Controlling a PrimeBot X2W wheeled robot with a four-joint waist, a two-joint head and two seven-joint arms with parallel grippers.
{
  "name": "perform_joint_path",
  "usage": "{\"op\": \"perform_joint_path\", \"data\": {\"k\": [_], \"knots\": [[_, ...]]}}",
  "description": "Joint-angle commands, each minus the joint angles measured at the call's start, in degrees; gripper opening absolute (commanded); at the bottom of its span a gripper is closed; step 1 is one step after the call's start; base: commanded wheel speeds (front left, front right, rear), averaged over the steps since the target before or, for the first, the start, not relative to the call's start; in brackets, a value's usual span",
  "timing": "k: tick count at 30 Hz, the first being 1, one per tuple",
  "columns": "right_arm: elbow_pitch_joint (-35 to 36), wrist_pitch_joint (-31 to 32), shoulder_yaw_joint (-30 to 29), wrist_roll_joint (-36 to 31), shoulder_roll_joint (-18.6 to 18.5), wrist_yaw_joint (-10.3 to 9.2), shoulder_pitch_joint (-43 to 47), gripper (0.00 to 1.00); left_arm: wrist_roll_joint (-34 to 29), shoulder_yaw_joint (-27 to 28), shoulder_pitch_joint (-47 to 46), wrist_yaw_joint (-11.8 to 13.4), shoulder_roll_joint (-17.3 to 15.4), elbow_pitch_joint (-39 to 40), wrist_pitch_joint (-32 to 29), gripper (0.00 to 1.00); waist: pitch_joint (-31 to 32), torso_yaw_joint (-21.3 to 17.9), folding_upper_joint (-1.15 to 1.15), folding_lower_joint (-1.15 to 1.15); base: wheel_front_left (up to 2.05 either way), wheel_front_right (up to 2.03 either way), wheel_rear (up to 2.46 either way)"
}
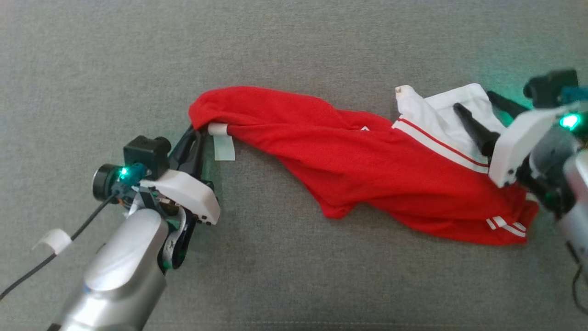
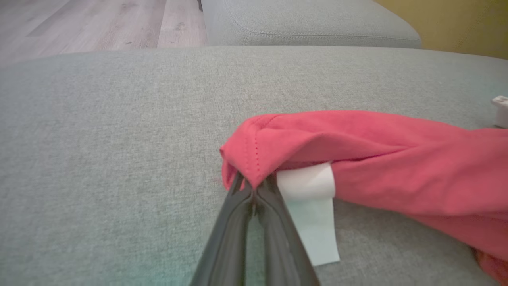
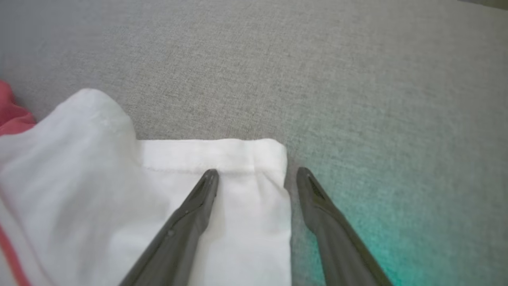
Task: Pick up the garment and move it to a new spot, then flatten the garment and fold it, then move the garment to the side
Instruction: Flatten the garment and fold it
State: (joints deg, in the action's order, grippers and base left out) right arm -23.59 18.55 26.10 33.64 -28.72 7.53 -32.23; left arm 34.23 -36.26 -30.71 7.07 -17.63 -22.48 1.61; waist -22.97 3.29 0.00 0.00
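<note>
**Item 1, garment** (image 1: 367,170): red jersey with a white panel (image 1: 441,133) and thin contrast stripes. It lies twisted in a long rope across the middle of the grey cushion (image 1: 294,46), well clear of the cushion's far edge as seen in the left wrist view. We judge it is strung between two corners, ready for lifting or spreading.

**Item 2, left gripper** (image 2: 252,186): the jaws are pressed together on the stitched red corner, with cloth pinched between the tips. A corner hold like this should let the fabric hang or pull flat.

**Item 3, right gripper** (image 3: 258,174): the jaws stand wide apart. One finger rests over the white hem and the other is on bare cushion just beside the hem's corner. Nothing is held; we read this as lining up for the matching grip.

**Item 4, care label** (image 2: 309,198): a pale loop hanging from the red end, beside the left fingers. We can read no writing on it.

**Brands:** we find no logo or lettering on the garment.
</note>
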Motion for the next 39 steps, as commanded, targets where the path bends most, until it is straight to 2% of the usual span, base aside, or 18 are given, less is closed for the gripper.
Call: {"op": "perform_joint_path", "data": {"k": [1, 3, 5, 11, 16, 20, 26, 30, 34, 39], "knots": [[-0.6, 3.6, 3.0, 1.9, -1.9, -0.04, -0.7, 1.0, 0.2, 1.8, -2.3, 0.1, -1.0, 0.9, 0.7, 0.0, 0.0, 0.5, 0.0, 0.0, 0.0, 0.0, 0.0], [-1.3, 5.6, 4.7, 3.8, -3.0, -0.04, -1.8, 0.0, 0.9, 2.0, -1.8, 0.6, -0.7, 0.5, 0.0, 0.0, 0.3, 0.6, 0.0, 0.0, 0.0, 0.0, 0.0], [-0.8, 6.3, 5.7, 5.4, -4.2, -0.04, -2.4, 0.0, 1.9, 2.4, -1.3, 0.9, -0.7, 1.1, -0.9, 0.0, 0.8, 0.8, 0.0, 0.0, 0.0, 0.0, 0.0], [4.6, -1.1, 3.1, 6.3, -7.1, -0.04, -2.7, 0.0, 4.6, 4.4, 0.2, 1.5, -2.6, 8.2, -3.4, 0.0, 3.1, 0.9, 0.0, 0.0, 0.0, 0.0, 0.0], [12.9, -8.6, -5.1, 3.5, -8.8, -0.04, -1.1, 0.0, 6.7, 7.3, 0.8, 3.2, -7.0, 21.3, -8.1, 0.0, 5.9, 0.5, 0.0, 0.0, 0.0, 0.0, 0.0], [21.2, -11.9, -14.8, -1.0, -7.9, -0.04, 0.0, 0.0, 9.2, 10.0, -1.2, 3.8, -10.4, 31.7, -13.1, 0.0, 8.1, 0.3, 0.0, 0.0, 0.0, 0.0, 0.0], [34.2, -9.8, -29.0, -7.7, -5.2, -0.04, -1.0, 0.0, 11.5, 13.1, -9.8, 2.9, -15.3, 40.9, -21.5, 0.0, 10.7, 0.0, 0.0, 0.0, 0.0, 0.0, 0.0], [40.9, -6.6, -35.7, -10.0, -4.5, -0.04, -3.9, 0.0, 11.3, 14.5, -16.6, 3.3, -17.4, 43.8, -26.0, 0.0, 11.7, -0.4, 0.0, 0.0, 0.0, 0.0, 0.0], [43.9, -3.5, -38.0, -10.0, -3.8, -0.04, -6.9, 0.0, 12.4, 14.9, -21.5, 3.3, -17.8, 43.8, -29.6, 0.0, 11.8, -0.7, 0.0, 0.0, 0.0, 0.0, 0.0], [40.3, -1.6, -35.9, -7.5, -2.4, -0.04, -10.4, 0.0, 15.3, 14.3, -24.5, 2.5, -15.6, 38.6, -31.5, 0.0, 10.5, -1.3, 0.0, 0.0, 0.0, 0.0, 0.0]]}}
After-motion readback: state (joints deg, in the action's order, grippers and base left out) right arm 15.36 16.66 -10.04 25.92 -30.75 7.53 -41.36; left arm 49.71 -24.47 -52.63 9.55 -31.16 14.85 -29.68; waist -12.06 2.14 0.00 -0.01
